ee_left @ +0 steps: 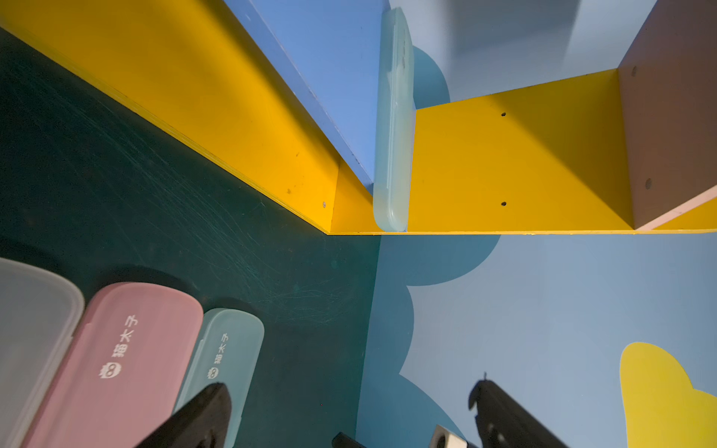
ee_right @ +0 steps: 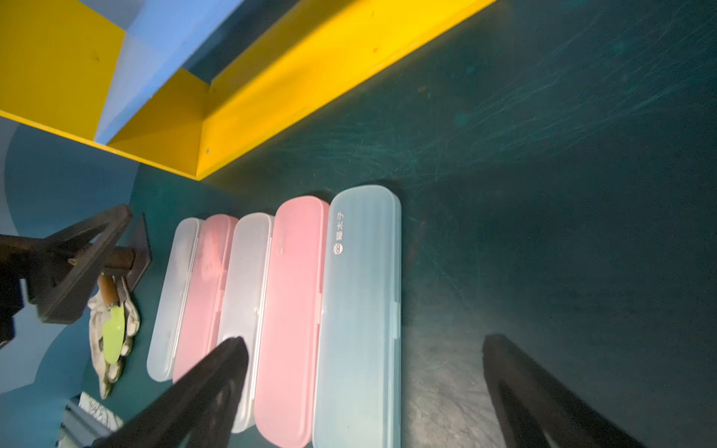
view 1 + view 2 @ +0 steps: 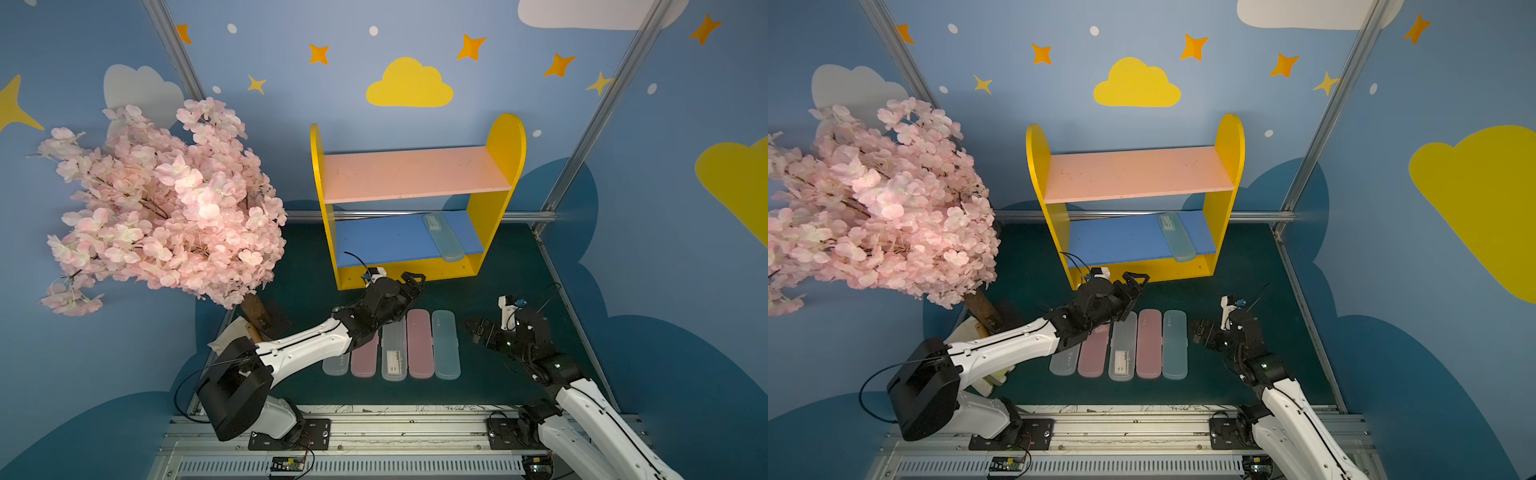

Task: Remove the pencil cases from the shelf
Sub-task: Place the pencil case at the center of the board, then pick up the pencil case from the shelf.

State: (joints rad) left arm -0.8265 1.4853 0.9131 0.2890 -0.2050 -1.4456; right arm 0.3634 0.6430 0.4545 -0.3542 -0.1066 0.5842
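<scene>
Blossom tree (image 3: pixel 166 199) fills L side, trunk at mat's (image 3: pixel 498 374) L edge. Shelf (image 3: pixel 322 187) far centre. Pale teal case (image 3: pixel 444 237) lies on blue lower board (image 3: pixel 382 243), R end, under pink top board (image 3: pixel 415 174), near R side panel (image 3: pixel 494 208); its near tip overhangs the edge. L arm (image 3: pixel 307 345) crosses the L part of the row of five (image 3: pixel 394 353) on mat, near side of shelf. L gripper (image 3: pixel 413 282) at shelf base, fingers spread, empty. R gripper (image 3: pixel 471 331) just R of row, fingers spread, empty.
</scene>
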